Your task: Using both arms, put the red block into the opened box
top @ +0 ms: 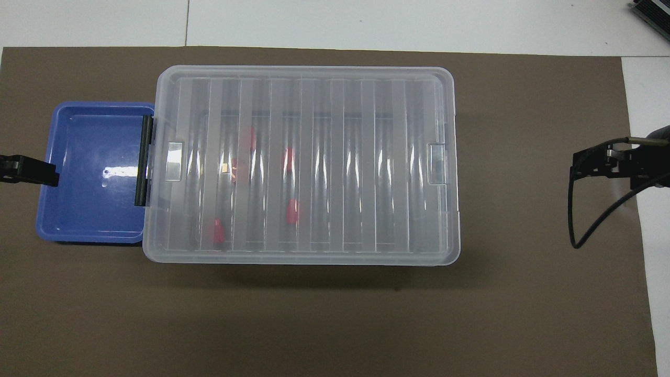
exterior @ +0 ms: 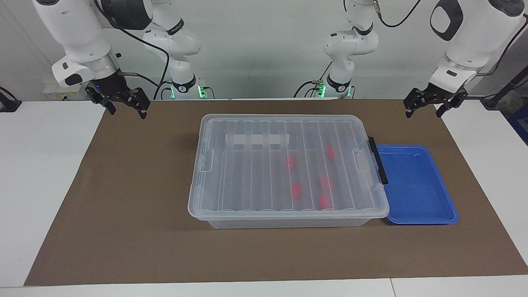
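One camera sits high across the tabletop (exterior: 62,173), facing the robots at 12 o'clock. The other looks steeply down from above them. Both share the brown mat (top: 523,293) and box (exterior: 288,169).

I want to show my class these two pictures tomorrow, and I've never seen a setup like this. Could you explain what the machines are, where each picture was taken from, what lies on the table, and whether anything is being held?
These are two white robot arms, each ending in a black two-fingered gripper. One picture faces the robots from across the table; the other looks down from above their end. On the brown mat sits the box, a clear bin with its ribbed lid closed, and five small red blocks show through it. A shallow blue tray lies beside it, toward the left arm's end. The left gripper and right gripper hang open over the mat's corners nearest the robots, holding nothing.
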Robot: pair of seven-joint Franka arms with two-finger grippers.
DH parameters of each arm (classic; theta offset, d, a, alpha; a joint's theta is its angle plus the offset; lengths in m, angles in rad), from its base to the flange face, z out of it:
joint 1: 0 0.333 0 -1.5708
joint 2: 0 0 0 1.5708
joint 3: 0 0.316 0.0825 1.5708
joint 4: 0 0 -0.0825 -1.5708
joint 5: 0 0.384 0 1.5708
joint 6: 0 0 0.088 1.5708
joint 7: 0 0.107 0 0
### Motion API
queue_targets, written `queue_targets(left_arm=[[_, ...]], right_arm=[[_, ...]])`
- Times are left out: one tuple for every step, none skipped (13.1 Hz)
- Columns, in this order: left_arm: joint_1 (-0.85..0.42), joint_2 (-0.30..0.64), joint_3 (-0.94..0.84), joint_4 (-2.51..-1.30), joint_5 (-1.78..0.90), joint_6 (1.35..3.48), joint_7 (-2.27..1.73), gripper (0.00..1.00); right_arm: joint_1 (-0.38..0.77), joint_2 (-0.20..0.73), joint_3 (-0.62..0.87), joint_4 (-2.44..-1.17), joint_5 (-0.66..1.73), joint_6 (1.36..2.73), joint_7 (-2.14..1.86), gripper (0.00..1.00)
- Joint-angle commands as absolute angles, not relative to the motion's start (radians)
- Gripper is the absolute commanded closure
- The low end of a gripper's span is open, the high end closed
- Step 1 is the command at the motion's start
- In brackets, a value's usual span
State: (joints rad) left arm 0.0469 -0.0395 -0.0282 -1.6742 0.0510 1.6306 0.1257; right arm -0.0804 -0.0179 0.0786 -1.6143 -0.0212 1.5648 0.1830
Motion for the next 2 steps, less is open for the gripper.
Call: queue_targets(left_arm=[[0.052, -0.071, -0.029, -1.712, 0.041, 1.654, 0.132, 0.00], [0.052, -0.071, -0.028, -1.712, 0.041, 1.654, 0.132, 0.00]], right_arm=[[-0.086, -0.046, 0.086, -1.651, -0.008, 1.582, 0.187, 0.00], [-0.086, -0.046, 0.086, -1.651, -0.008, 1.582, 0.187, 0.00]])
